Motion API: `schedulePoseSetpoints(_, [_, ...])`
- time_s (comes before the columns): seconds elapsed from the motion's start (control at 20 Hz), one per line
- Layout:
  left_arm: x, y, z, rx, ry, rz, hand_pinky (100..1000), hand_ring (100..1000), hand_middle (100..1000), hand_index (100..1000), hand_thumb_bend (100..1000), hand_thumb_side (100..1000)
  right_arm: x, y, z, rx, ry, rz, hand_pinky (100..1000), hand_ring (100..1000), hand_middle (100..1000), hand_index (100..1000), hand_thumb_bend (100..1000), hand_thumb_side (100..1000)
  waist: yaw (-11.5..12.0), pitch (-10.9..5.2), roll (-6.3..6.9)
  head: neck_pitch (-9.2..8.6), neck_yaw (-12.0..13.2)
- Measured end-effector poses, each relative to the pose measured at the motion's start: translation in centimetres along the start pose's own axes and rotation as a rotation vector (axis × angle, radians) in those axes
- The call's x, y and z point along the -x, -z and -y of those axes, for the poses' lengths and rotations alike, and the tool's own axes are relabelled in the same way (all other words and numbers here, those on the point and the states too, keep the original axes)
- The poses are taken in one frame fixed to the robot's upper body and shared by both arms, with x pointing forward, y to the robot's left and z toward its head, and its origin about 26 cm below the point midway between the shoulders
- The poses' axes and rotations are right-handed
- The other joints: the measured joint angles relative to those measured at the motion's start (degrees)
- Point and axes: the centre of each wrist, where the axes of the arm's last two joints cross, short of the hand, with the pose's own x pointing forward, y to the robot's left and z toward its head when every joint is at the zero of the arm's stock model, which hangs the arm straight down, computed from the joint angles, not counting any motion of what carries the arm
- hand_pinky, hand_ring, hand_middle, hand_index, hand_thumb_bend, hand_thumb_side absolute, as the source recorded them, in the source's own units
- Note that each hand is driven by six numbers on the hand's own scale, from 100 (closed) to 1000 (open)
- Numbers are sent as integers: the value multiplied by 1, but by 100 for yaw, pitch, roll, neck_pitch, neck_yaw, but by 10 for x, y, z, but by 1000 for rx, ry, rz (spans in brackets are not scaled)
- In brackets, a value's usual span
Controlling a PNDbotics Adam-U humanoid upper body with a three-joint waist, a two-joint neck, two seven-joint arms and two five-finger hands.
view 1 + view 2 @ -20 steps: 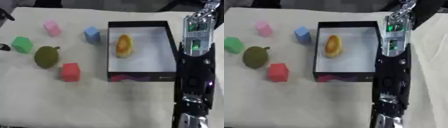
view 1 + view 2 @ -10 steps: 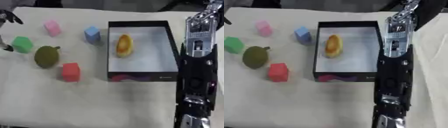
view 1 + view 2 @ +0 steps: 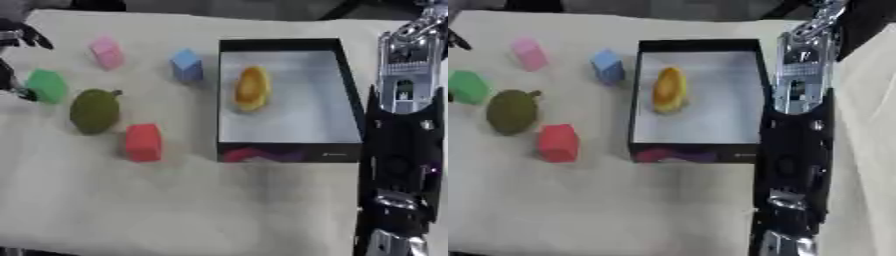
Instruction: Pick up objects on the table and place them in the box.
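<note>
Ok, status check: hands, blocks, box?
Left hand at far left edge by green block, fingers unclear. Right hand at right, beside the box. Yellow item in box. Green, pink, blue, red blocks, olive fruit on table.

Counter [image 3: 175, 210]: box [image 3: 350, 95] at 2 o'clock, bread roll inside. Two blocks [image 3: 185, 64] [image 3: 106, 51] at 11 o'clock; at 9 o'clock a third block [image 3: 45, 86], round fruit [image 3: 94, 110] beside it, fourth block [image 3: 143, 142] nearer.
</note>
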Motion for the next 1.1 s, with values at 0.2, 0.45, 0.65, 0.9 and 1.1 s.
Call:
schedulePoseSetpoints(0.2, [4,2,4,-13,-24,-4,862,879,829,880,653,100,-3,0,-2,-8,7,-1,806,729,728,818,100,626,-9,38,0,0,-5])
schedulePoseSetpoints(0.45, [6,2,5,-20,-38,-3,861,879,825,867,644,100,-5,-1,-5,-17,9,-4,807,730,728,818,100,629,-14,89,0,0,-12])
schedulePoseSetpoints(0.65, [5,3,5,-12,-39,-6,860,877,822,859,632,100,-7,-1,-8,-25,11,-4,807,730,728,818,100,630,-21,121,0,0,-13])
schedulePoseSetpoints(0.9, [6,4,7,3,-25,-23,855,874,818,854,609,100,-8,1,-9,-29,11,-1,807,730,728,818,100,630,-28,148,-1,0,-18])
schedulePoseSetpoints(1.1, [8,5,9,10,-13,-35,855,874,818,849,600,100,-7,0,-10,-33,11,-2,807,730,728,818,100,629,-49,163,-1,0,-29])
